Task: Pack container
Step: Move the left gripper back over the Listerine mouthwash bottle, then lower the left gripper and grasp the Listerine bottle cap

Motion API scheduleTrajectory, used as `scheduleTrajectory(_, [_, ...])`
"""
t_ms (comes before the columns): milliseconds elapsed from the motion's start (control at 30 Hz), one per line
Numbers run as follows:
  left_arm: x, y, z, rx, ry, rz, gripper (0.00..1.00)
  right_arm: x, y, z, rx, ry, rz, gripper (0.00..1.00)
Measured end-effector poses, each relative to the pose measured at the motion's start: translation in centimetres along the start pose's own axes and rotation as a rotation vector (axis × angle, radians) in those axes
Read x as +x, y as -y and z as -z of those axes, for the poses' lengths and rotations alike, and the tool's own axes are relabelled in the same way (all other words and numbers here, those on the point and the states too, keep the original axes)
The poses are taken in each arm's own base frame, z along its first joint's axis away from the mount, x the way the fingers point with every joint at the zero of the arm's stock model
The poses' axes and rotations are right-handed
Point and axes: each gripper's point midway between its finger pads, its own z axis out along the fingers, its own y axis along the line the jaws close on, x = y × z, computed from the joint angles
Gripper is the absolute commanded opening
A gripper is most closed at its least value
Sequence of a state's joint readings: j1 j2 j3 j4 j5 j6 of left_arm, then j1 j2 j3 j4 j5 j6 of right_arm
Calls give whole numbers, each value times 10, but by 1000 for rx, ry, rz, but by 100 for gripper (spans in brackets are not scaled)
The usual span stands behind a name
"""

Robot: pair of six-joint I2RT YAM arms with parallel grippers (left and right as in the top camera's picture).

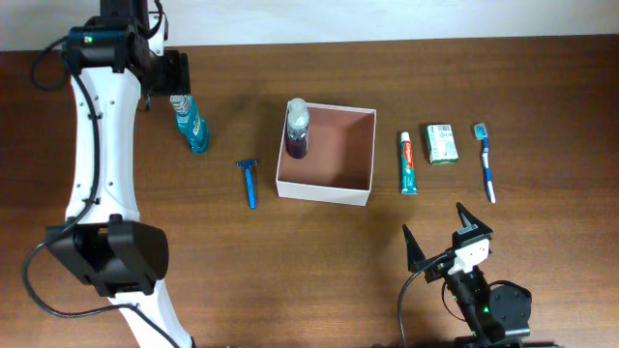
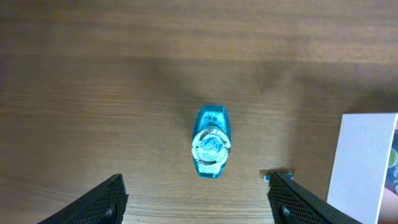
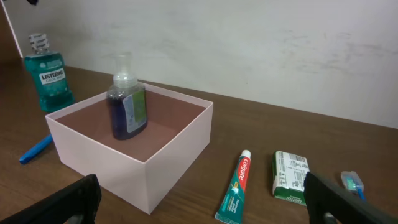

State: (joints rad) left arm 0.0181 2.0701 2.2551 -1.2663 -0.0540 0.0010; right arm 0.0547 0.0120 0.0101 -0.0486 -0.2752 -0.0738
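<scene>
1. Hovering above the mouthwash bottle [image 2: 212, 144], the left gripper [image 2: 196, 186] is found with its jaws spread wide and nothing held. No contact with the bottle is seen. The spread is judged to be wider than the bottle's body so that it can be straddled on descent.
2. Directly beneath the claw, the bottle is stood upright on the table [image 1: 290, 271], cap uppermost. This is judged to be why it is approached from above.
3. To the claw's right and nearer the robot's base, a blue razor [image 1: 249, 182] is laid flat, unpacked.
4. Beyond the razor, further to the claw's right, the container [image 1: 326, 190] is found open-topped. A pump bottle [image 1: 297, 130] is stood upright in the far corner nearest the claw. The rest of the floor is bare, so room for the mouthwash is judged sufficient.
5. Past the container, a toothpaste tube [image 1: 409, 162], a green-and-white carton [image 1: 442, 143] and a toothbrush [image 1: 486, 159] are laid in a row, not yet packed.
6. Farthest from the claw, the right gripper [image 1: 432, 218] is noted fully open and empty, apparently parked clear.
</scene>
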Motion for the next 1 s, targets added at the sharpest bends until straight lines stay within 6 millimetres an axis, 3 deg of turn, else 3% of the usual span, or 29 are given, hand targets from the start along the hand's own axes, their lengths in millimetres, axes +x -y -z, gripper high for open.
scheduleTrajectory(500, [22, 9, -54, 24, -49, -26, 74, 0, 0, 0, 0, 0, 0, 99])
scheduleTrajectory(700, [19, 10, -69, 23, -20, -35, 74, 0, 0, 0, 0, 0, 0, 99])
scheduleTrajectory(1000, [33, 11, -86, 23, -46, -40, 74, 0, 0, 0, 0, 0, 0, 99])
